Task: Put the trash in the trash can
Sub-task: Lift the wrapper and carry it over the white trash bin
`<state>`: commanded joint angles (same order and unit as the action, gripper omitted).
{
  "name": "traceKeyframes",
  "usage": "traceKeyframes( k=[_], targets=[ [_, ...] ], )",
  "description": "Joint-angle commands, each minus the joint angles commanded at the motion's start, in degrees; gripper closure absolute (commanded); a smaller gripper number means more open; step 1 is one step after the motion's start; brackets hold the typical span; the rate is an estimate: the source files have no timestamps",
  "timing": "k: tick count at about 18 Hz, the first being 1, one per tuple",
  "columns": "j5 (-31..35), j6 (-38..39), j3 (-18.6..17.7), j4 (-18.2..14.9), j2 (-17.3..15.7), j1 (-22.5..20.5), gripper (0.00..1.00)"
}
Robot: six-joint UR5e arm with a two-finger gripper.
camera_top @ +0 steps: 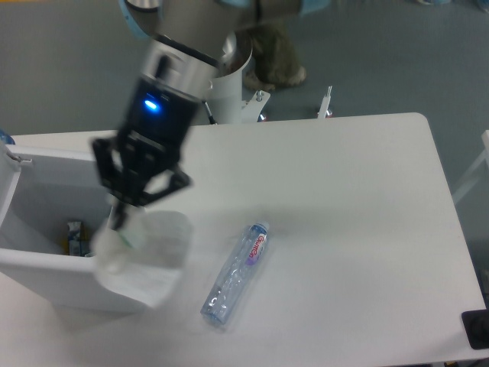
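Up over the right rim of the trash can (30, 264), the gripper (118, 220) hangs with its fingers clamped on the upper edge of the crumpled translucent wrapper (145, 260), which dangles below it and covers the bin's right wall from this view; whether the wrapper touches the rim cannot be told. A blue light glows on the gripper body, and the arm (179, 61) rises from it toward the top of the picture, blurred. Inside the trash can a small printed carton (74, 237) lies near the bottom. To the right of the wrapper, apart from it, the crushed clear bottle (235, 274) lies on the white table (359, 214), slanted, its blue cap end toward the upper right and its pink-purple label just below that. Beyond the table's far edge stands the arm's pale base column (229, 95).
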<state>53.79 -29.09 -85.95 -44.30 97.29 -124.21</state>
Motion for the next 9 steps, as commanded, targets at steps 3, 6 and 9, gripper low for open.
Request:
traceKeyframes(
  k=[3, 6, 9],
  targets=[
    [0.62, 0.35, -1.93, 0.00, -0.70, 3.52, 1.00],
    [0.62, -0.35, -3.52, 0.35, -1.14, 4.23, 0.01],
    [0.71, 0.35, -5.19, 0.26, -1.67, 4.41, 0.00]
  ],
)
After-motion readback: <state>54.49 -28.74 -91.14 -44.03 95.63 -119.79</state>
